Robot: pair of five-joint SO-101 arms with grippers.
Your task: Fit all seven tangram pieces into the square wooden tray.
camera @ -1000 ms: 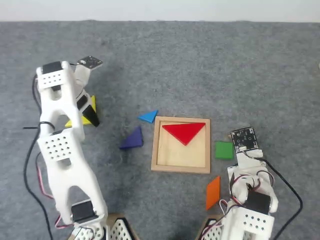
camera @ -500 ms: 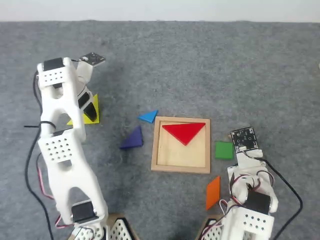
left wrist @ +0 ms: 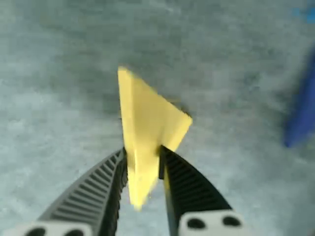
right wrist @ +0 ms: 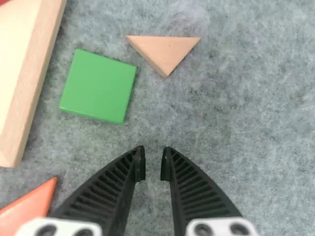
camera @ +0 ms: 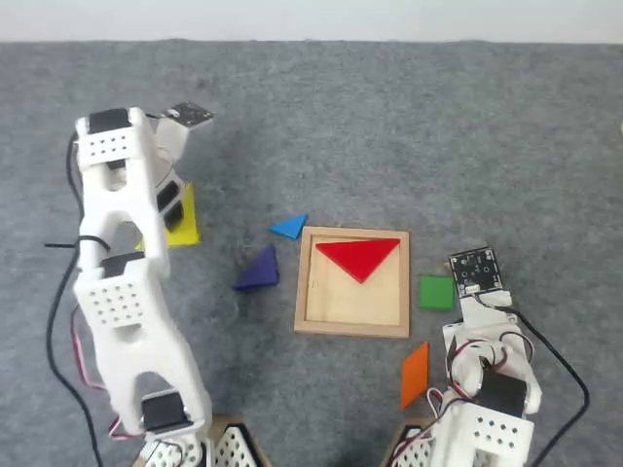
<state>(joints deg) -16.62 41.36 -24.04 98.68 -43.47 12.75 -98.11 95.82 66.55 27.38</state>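
- Over at the left of the tabletop [camera: 438,126], the left claw [left wrist: 142,153] is clenched on the yellow triangle [left wrist: 147,115]. It grips the piece near one corner.
- A second ago the yellow triangle [camera: 185,219] lay lower beside the arm. It has since come a little toward the middle as the left arm [camera: 117,282] turned. I judge it is lifted and ready to carry.
- Nothing else has moved. The right claw [right wrist: 152,160] stays where it was, all but closed and grasping nothing, just beside the green square [right wrist: 98,86].
- The square wooden tray [camera: 304,282] holds one piece, the red triangle [camera: 358,256], flat against its far wall. Its near half is bare wood, so six pieces are left to place.
- The blue triangle [camera: 288,228] sits at the tray's far left corner, and the purple triangle [camera: 259,269] is near the tray's left wall. Both lie between the yellow piece and the tray, so a low sweep could knock them. Carrying high looks safer.
- The yellow piece is pinched roughly flat, so it won't need turning flat before it can seat under the red one.
- The green square, a tan triangle [right wrist: 164,50] and the orange piece [camera: 416,375] lie on the tray's right side, clear of the left arm's path.
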